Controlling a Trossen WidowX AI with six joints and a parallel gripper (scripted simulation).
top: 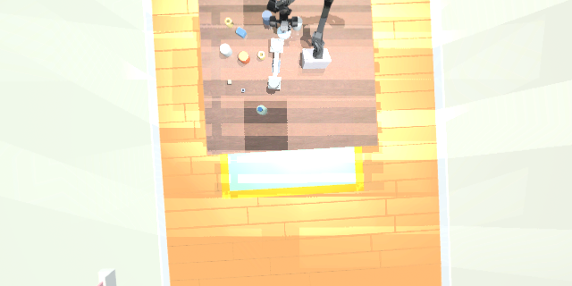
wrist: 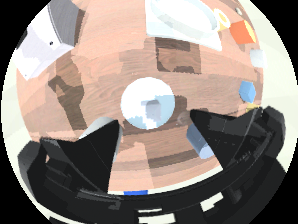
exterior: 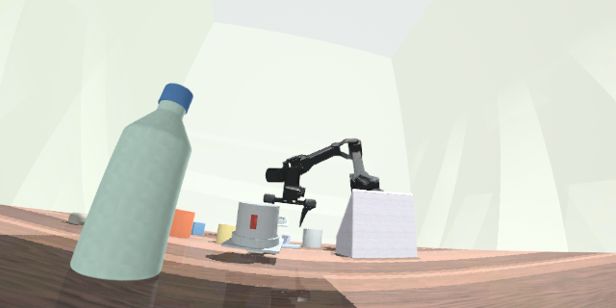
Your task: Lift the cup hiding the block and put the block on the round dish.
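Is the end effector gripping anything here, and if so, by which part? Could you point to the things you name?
Nothing is held: the black end effector [top: 284, 22] [exterior: 290, 200] [wrist: 156, 117] is open, and the small grey block [wrist: 152, 109] lies on the round white dish [wrist: 134, 95].

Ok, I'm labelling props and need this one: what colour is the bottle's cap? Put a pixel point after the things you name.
Blue; the cap [top: 260, 109] [exterior: 176, 97] shows best in the exterior view.
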